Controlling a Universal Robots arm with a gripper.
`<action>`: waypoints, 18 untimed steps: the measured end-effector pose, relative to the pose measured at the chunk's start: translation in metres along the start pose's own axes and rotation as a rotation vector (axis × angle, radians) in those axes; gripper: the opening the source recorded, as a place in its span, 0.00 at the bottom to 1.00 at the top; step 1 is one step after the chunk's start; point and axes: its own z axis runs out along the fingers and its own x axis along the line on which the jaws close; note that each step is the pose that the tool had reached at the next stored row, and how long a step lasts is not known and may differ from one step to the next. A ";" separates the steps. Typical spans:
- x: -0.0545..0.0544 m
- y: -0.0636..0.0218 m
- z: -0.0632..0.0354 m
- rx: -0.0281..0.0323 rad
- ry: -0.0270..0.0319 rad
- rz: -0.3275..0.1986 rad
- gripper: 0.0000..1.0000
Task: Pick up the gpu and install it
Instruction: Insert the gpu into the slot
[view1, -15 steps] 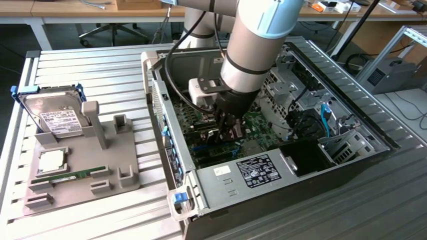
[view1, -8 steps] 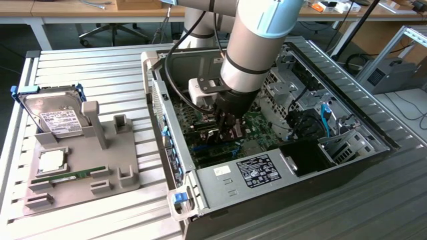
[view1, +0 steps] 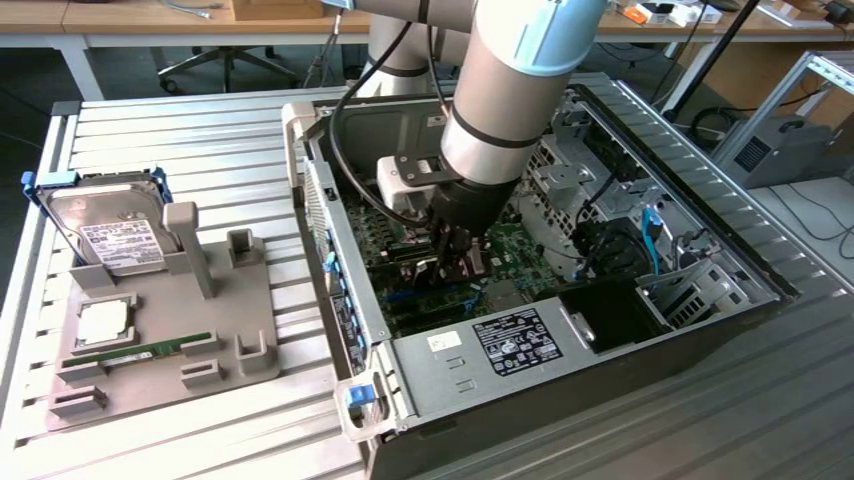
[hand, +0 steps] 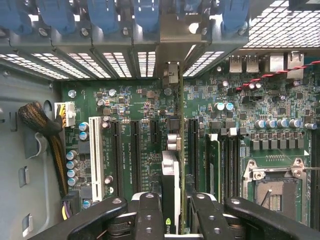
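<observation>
Nearest on the ribbed metal table (view1: 200, 130) lies a flat grey holder plate (view1: 247, 345) with blocky upright tabs. Along its near edge rests a narrow green memory stick (view1: 140, 350). Just behind that sits a square silvery processor chip (view1: 103, 322), and at the plate's far corner leans a metal hard drive (view1: 114, 235) with a white label and a blue frame.

Beside the plate, toward the exterior view's right, an open computer case (view1: 400, 385) of dull sheet steel lies on its side, with a black-and-white sticker (view1: 514, 342) on the box at its near end.

Inside the case, the gripper (view1: 447, 240) (hand: 174, 207) has its black, bolt-studded fingers (hand: 150, 210) clamped on the gpu (view1: 463, 268) (hand: 170, 175). The thin card is held edge-on, its brownish face toward the exterior view's near side, and it stands over the glossy green motherboard (hand: 145, 100) between long black slots. Whether it is seated cannot be told. A long white slot (hand: 96, 157) runs parallel to it, and a square metal-framed processor socket (hand: 272, 187) lies on the other side. Past the card's end, perforated steel covers sit under a row of blue plastic latches (hand: 102, 15).

Above, the smooth grey arm (view1: 514, 90) rises out of the case, and an office chair (view1: 220, 60) stands far behind.
</observation>
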 end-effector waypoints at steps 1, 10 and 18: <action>0.000 0.0000 -0.0001 0.0000 0.0000 0.000 0.27; 0.000 0.0000 -0.0010 -0.0002 -0.0001 -0.004 0.27; 0.000 0.0001 -0.0015 -0.0005 -0.0010 -0.010 0.27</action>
